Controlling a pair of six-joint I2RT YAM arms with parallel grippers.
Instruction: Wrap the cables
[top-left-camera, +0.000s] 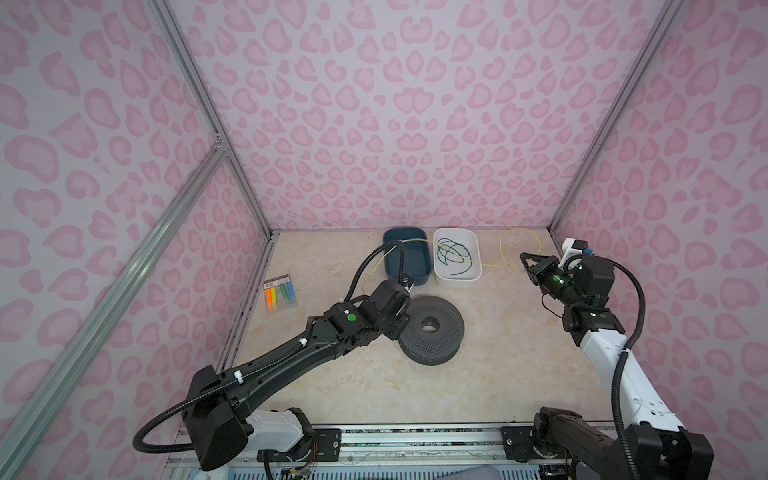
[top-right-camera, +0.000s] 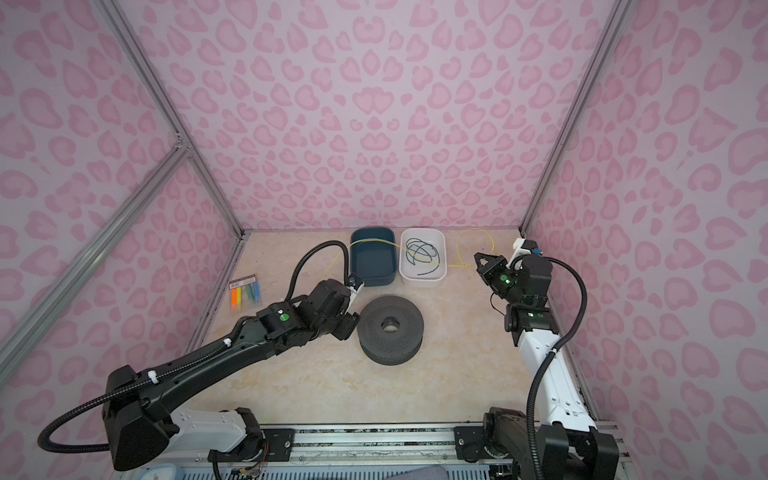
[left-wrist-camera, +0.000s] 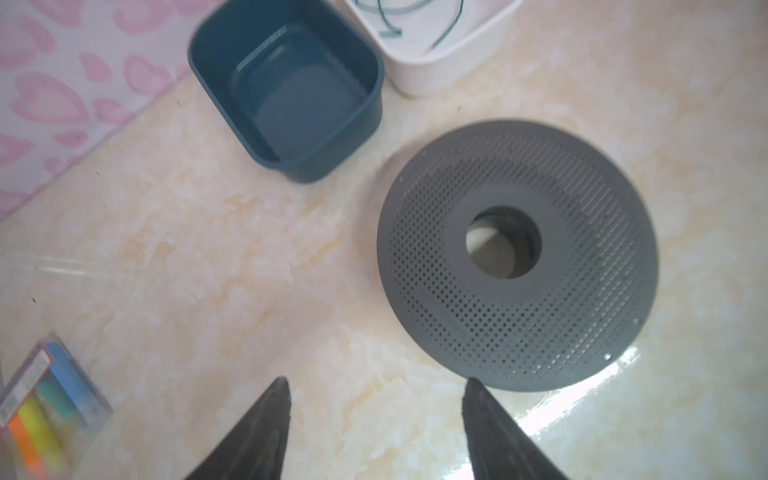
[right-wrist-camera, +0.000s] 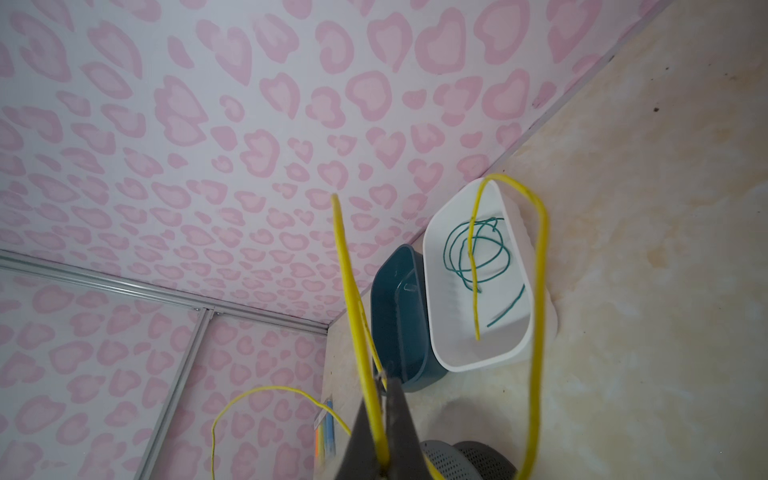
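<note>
**Hidden or unclear**
- The left gripper (left-wrist-camera: 376, 386) is seen only in the left wrist view, where its fingers are cut off by the frame edge. In both top views it is hidden under its own wrist, beside the disc (top-left-camera: 451, 332).
- The right gripper (right-wrist-camera: 386, 415) is also cut off at the frame edge in the right wrist view. Only part of the disc shows there.
- The wire (top-left-camera: 494, 264) is very thin in both top views. Its left end is lost beside the left arm's hose (top-left-camera: 360, 270).
- It cannot be told whether the wire touches the bin rims.
- The marker pack (left-wrist-camera: 41, 415) is blurred and cropped in the left wrist view. The white bin (left-wrist-camera: 449, 70) is cropped there as well.

**Grippers**
- Left gripper: the fingers are spread well apart above the bare table (left-wrist-camera: 249, 249), and nothing is held or touched between them.
- Right gripper: the fingers are pressed together and pinch the wire. From the pinch, strands rise in loose loops in front of the camera.

**Wire position**
- From the right gripper (top-left-camera: 524, 258), at the far right of the table, a loop stands beside the tip.
- The wire is then carried leftward across the white bin (top-left-camera: 457, 279), over the green cord (top-left-camera: 453, 251) lying inside it.
- It passes on across the blue bin (top-left-camera: 405, 274) and drops toward the table on that bin's left side.
</note>
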